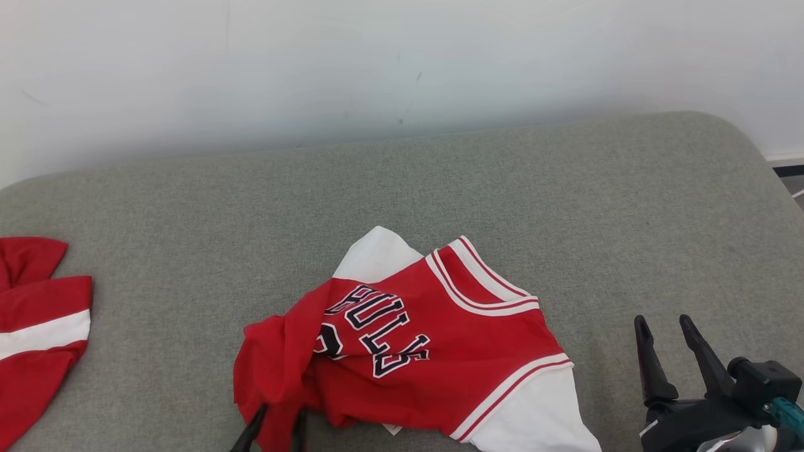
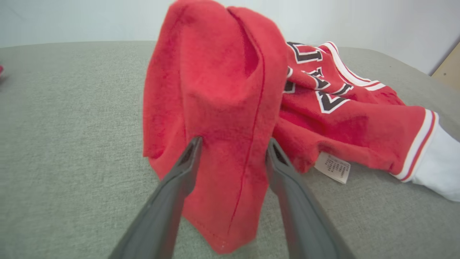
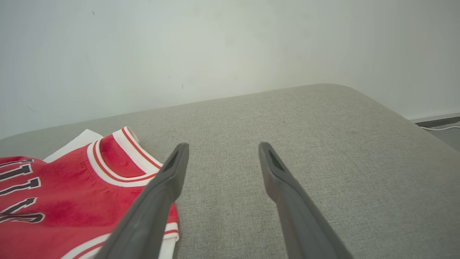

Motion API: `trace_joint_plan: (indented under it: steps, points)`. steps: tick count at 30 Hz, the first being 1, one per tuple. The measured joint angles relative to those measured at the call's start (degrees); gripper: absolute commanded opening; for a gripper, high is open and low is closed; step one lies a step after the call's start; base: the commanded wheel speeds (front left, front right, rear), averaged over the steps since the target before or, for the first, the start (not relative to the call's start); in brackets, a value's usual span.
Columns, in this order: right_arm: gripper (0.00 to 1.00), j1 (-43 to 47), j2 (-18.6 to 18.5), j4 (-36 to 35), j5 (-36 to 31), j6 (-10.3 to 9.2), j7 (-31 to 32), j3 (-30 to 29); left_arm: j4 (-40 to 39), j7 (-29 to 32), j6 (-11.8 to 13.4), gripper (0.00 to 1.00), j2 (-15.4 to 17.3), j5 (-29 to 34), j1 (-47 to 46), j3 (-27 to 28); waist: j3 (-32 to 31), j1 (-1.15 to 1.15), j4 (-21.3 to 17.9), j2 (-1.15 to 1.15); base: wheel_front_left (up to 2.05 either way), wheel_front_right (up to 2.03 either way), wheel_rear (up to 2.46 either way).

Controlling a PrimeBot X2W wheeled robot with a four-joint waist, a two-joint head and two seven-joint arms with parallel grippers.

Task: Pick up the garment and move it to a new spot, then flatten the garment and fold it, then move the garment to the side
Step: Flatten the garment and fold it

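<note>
The left gripper's two dark fingers stood wide apart astride a bunched fold of the one rumpled, fleecy red basketball jersey, at the grey woven pad's near middle. The right gripper gaped empty over the pad's near right. One other red-and-white cloth lay at the pad's left edge.

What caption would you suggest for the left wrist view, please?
Left gripper, jaws wide, straddling a raised red fold of the crumpled Bulls jersey on the grey padded surface.
</note>
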Motion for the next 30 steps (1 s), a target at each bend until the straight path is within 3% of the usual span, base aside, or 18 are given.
trace_joint_plan:
  steps: [18, 21, 23, 30]
  points:
    - [1.00, 0.6, 0.9, 1.2, 0.0, 0.00, -0.5, 0.4, -10.6, 0.3, -2.0, 0.00, 3.7, 2.1, 0.2, 3.1, -2.4, 0.00, 2.5, 0.00, 0.00, 0.00, 0.00]
    - [1.00, 0.6, 0.9, 1.4, 0.1, 0.00, -0.5, 0.6, -13.0, 1.5, -2.0, 0.00, 5.4, 2.4, 0.0, 3.6, -2.6, -0.01, 2.4, 0.00, 0.00, 0.00, 0.00]
    - [1.00, 0.6, 0.8, 1.4, 0.2, 0.00, -0.6, 0.5, -14.4, 2.6, -3.0, 0.11, 6.7, 2.2, -0.4, 3.9, -2.5, 0.00, 2.3, 0.00, 0.00, 0.00, 0.00]
    - [1.00, 0.4, 0.9, 1.8, 0.3, 0.00, -0.8, 0.6, -17.1, 7.7, -6.6, 0.00, 13.6, 2.2, -4.4, 3.9, -2.3, 0.00, 1.7, 0.00, 0.00, 0.00, 0.00]
